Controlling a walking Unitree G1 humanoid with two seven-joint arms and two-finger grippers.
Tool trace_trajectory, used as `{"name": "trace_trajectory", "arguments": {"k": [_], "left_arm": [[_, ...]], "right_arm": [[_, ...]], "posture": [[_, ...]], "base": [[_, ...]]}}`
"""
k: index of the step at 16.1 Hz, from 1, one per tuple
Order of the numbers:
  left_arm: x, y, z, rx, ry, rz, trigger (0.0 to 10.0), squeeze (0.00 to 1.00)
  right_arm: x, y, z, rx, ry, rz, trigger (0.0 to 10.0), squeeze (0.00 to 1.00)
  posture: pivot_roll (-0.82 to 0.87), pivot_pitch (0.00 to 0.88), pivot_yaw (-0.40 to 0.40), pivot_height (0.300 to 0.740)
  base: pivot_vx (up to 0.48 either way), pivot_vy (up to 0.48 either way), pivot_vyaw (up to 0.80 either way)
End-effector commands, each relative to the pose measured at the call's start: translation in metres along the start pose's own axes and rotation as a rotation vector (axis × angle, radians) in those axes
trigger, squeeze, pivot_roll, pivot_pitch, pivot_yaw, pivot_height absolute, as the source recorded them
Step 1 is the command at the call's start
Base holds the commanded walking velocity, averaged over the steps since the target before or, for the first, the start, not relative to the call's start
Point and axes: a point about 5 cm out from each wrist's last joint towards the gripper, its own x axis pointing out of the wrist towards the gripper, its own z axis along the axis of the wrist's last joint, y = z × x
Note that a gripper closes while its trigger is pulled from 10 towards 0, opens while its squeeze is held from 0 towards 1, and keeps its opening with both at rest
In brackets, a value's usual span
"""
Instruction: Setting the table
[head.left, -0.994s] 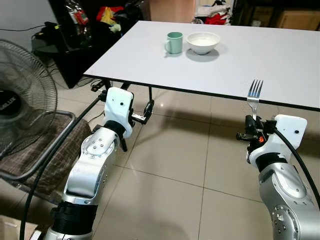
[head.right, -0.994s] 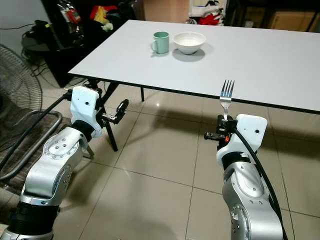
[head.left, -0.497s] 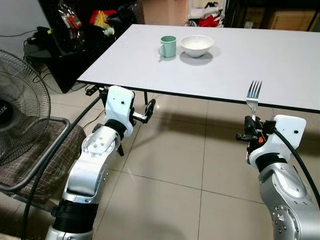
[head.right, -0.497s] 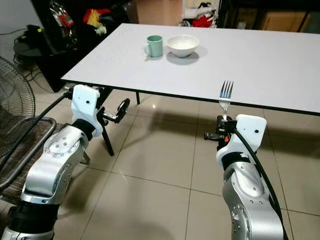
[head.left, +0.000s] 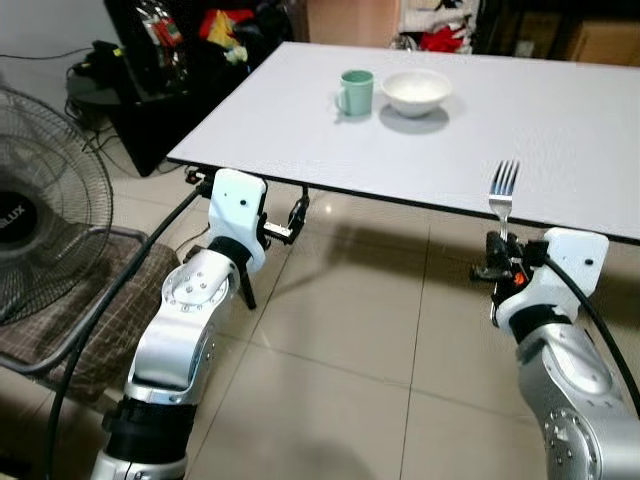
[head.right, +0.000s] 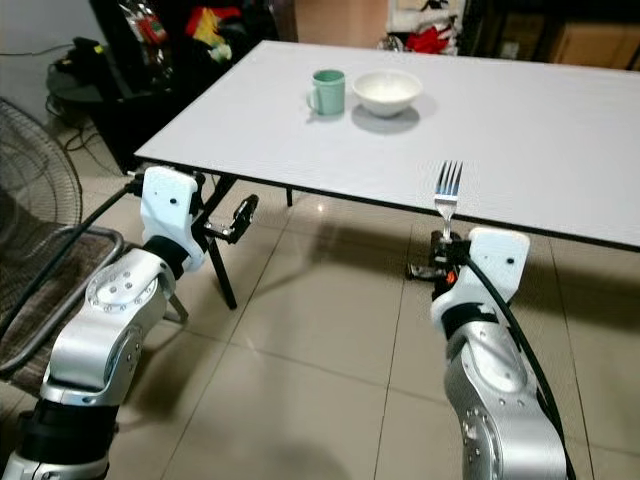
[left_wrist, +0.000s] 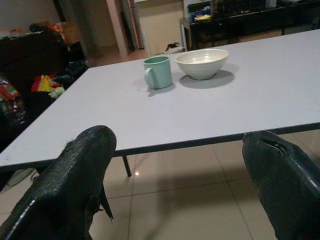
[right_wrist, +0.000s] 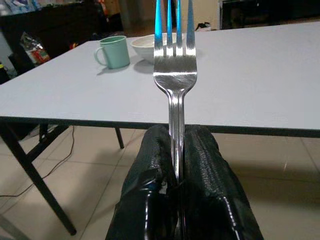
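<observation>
I have the fork (right_wrist: 174, 80) clenched by its handle in my right pincer (head.left: 497, 268), tines up, just short of the near edge of the worktop (head.left: 560, 130). My left pincer (head.left: 296, 214) is released and holds nothing, above table height by the near left corner. The mug (head.left: 355, 92) and bowl (head.left: 415, 90) sit side by side at the far end, well apart from the fork. My worry: the fork stands tall on a narrow grip, so if I advance too low the tines could catch the edge and twist the fork loose.
</observation>
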Motion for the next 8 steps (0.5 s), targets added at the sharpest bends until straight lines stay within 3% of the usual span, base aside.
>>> {"name": "trace_trajectory", "arguments": {"k": [1, 8], "left_arm": [[0.0004, 0.0031, -0.0013, -0.005, 0.011, 0.012, 10.0, 0.00], [0.0009, 0.0028, -0.0008, -0.011, 0.008, 0.013, 10.0, 0.00]], "right_arm": [[0.0015, 0.0022, 0.0016, 0.006, 0.001, 0.015, 10.0, 0.00], [0.0022, 0.0037, 0.0013, -0.008, 0.008, 0.030, 10.0, 0.00]], "posture": [[-0.05, 0.000, 0.071, 0.740], [-0.05, 0.000, 0.069, 0.740]], "base": [[0.322, 0.000, 0.00], [0.321, 0.000, 0.00]]}}
